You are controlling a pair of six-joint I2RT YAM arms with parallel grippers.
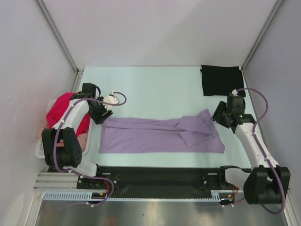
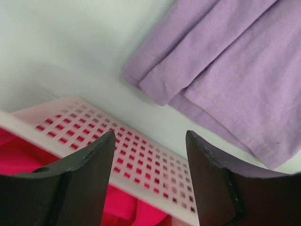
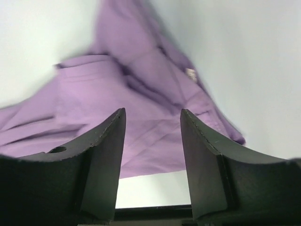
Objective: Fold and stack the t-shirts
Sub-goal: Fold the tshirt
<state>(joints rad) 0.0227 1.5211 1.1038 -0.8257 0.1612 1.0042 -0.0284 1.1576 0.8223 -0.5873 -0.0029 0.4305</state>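
Top external: lavender t-shirt flat in middle of the table, folded to a long strip, long axis left to right. Left gripper just beside its left end, right gripper just beside its right end — about equally near. Both spread, pinching nothing.

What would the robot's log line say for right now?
lavender purple cloth t-shirt: long folded strip, lying flat | left end effector: open, empty, by its left end | right end effector: open, empty, by its right end
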